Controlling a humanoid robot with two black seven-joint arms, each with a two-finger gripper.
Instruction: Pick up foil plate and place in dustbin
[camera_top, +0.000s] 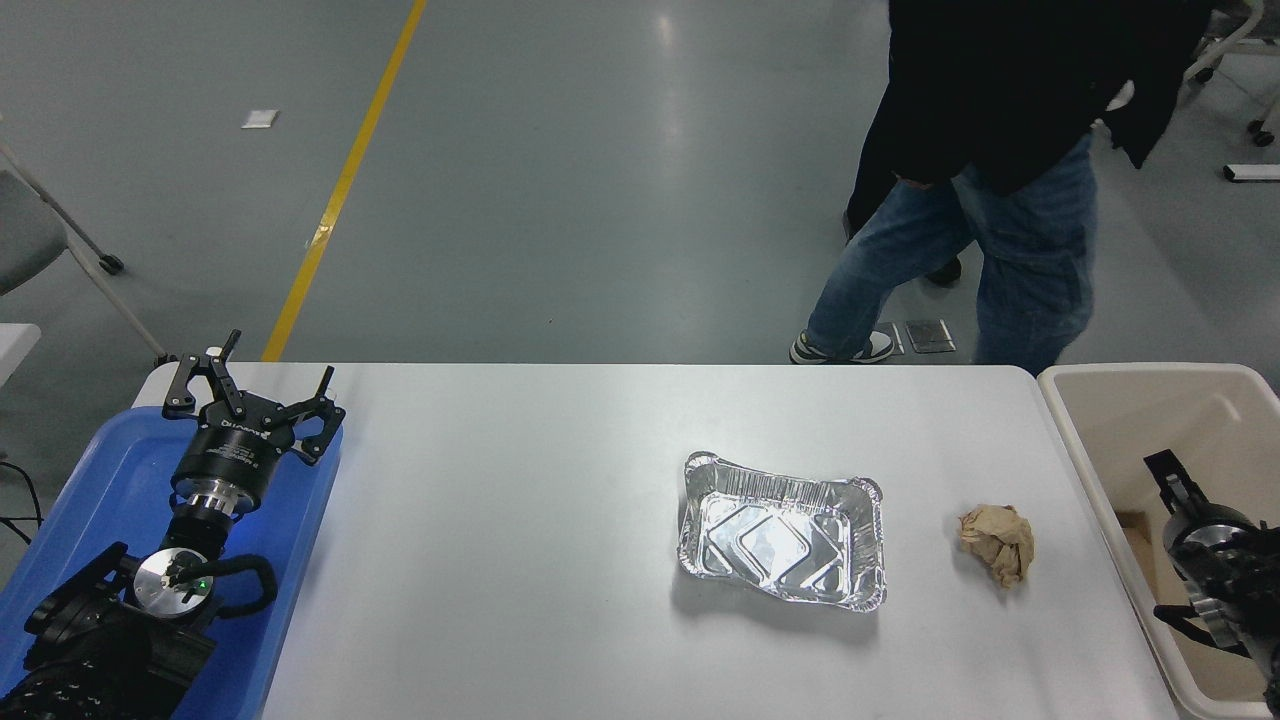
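Head view showed a white table (520, 560) with the foil plate (781, 529) lying flat, right of the table's centre and nearer the near edge than the far one, open side up. A crumpled brown paper ball (999, 543) sat just to its right, apart from it, towards the table's right edge. The dustbin (1075, 440), a cream plastic bin, stood against the table's right edge, with its rim touching or nearly touching the tabletop.

Right gripper (1165, 478) was over the dustbin's opening, only partly in frame; one finger was visible, pointing away from the camera, and whether the fingers were spread or closed could not be told. Nothing was seen held in it. It was well apart from the foil plate.

Left gripper (255, 390) was parked at the table's left edge, above a blue tray (110, 470), with fingers spread wide and nothing between them.

A person in jeans and a dark top (990, 180) stood beyond the table's far edge, towards its right corner.
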